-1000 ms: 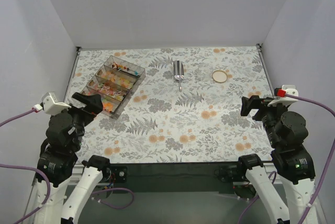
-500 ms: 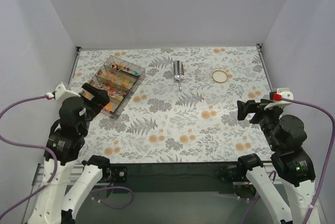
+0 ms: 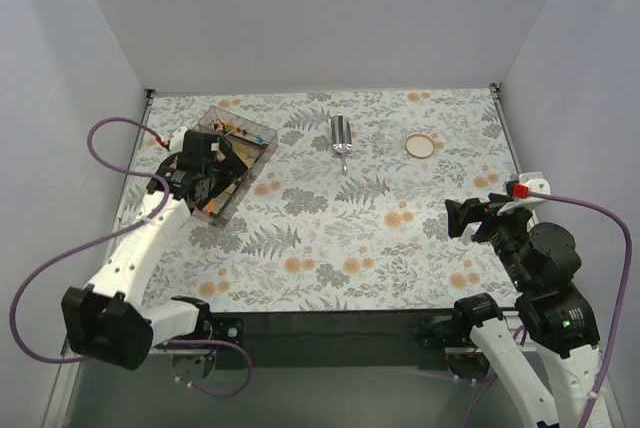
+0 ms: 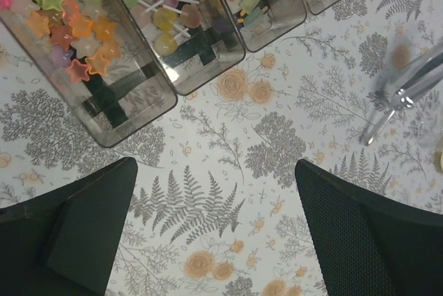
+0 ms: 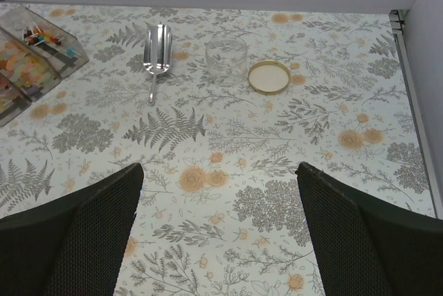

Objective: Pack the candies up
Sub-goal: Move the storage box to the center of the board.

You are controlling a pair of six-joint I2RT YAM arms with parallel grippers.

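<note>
Candies: small multicoloured sweets (image 4: 69,30), star shapes and stick lollipops, in the clear plastic divided box (image 3: 258,143) near the tabletop's far-left corner.
Left claw (image 4: 214,171): spread wide, empty, hovering at the box's edge.
Right claw (image 5: 220,171): spread wide, empty, near the right edge.
Far edge: silver metal scoop (image 5: 156,41), clear glass jar (image 5: 226,61), round gold lid (image 5: 268,76).

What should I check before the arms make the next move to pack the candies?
1. The left gripper is open and empty: ok.
2. The right gripper is open and empty: ok.
3. The candies show in the clear box: ok.
4. The scoop lies free on the cloth: ok.
5. The jar is upright, the lid off beside it: ok.
6. The left gripper is over the scoop: not ok, it is by the box.
</note>
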